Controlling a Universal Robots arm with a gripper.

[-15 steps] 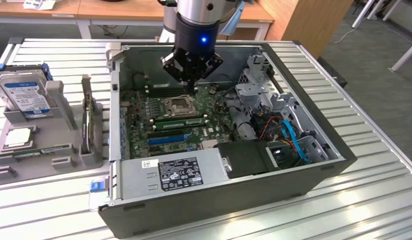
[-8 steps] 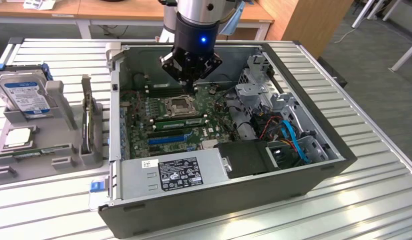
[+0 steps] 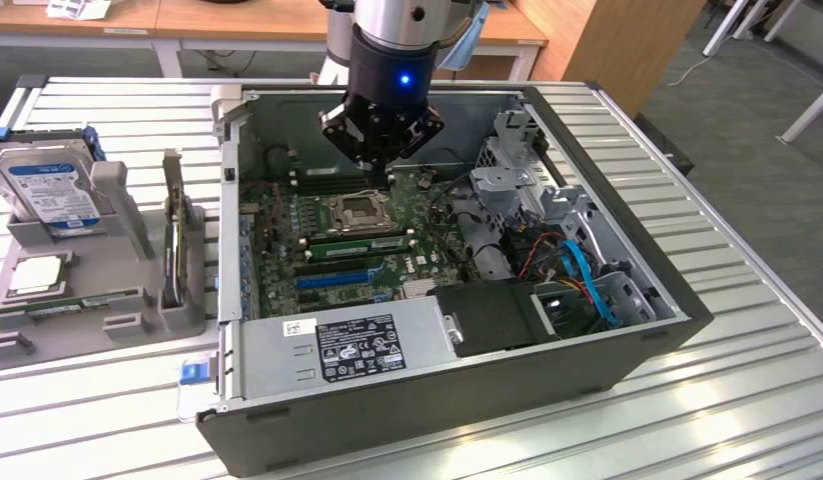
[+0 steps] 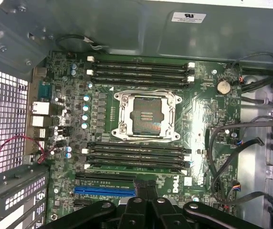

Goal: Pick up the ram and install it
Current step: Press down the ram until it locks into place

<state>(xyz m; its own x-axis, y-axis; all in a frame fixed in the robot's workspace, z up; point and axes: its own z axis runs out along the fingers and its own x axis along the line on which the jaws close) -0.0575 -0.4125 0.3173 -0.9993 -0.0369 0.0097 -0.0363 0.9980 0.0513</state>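
A long green ram (image 3: 362,240) stands on edge in a black slot just beside the open processor socket (image 3: 359,208), inside the open computer case. In the wrist view the same ram (image 4: 136,168) lies in the slot row nearest my fingers. My gripper (image 3: 380,165) hangs above the motherboard over the socket area, clear of the board. Its black fingertips (image 4: 145,187) are pressed together, shut, with nothing between them. The other slots (image 4: 139,71) across the socket look dark.
The case walls (image 3: 238,200) ring the motherboard, with a labelled power supply (image 3: 358,345) at the front and cables (image 3: 571,265) at the exterior view's right. A grey holder (image 3: 118,200) at the left carries a blue-labelled hard drive (image 3: 51,190), a square silver chip (image 3: 38,275) and a narrow green board (image 3: 80,302).
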